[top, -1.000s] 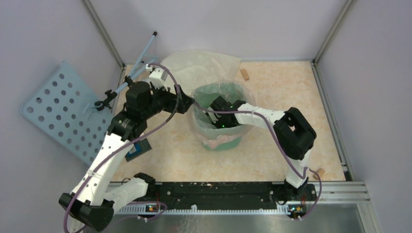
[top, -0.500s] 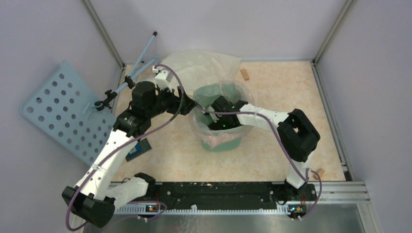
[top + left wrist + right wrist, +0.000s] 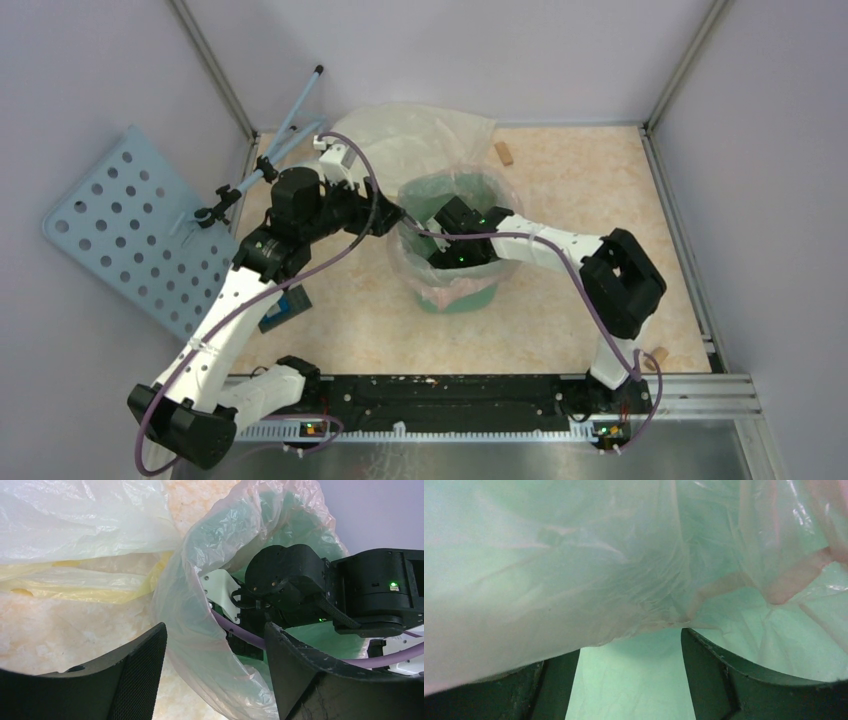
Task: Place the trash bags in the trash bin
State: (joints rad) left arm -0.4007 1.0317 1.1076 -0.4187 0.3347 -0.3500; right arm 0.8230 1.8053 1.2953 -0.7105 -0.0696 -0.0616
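Trash bag (image 3: pixel 186 580) lines the trash bin (image 3: pixel 466 297) — left gripper (image 3: pixel 215 630) and right gripper (image 3: pixel 624 655) gape, seemingly empty; withdrawing could snag film, unseating it.

Left pincer (image 3: pixel 212 652) is at the trash bin (image 3: pixel 455 298) rim.

The table (image 3: pixel 560 300), a pale peach marbled surface, carries the mint-green trash bin (image 3: pixel 468 297) near its middle, with a large pale-yellow bag (image 3: pixel 400 135) lying behind it toward the far-left corner. A small wooden block (image 3: pixel 503 153) lies by the far edge. A second wooden block (image 3: pixel 657 355) sits at the near-right corner, and a dark flat object (image 3: pixel 285 310) lies near the left edge.
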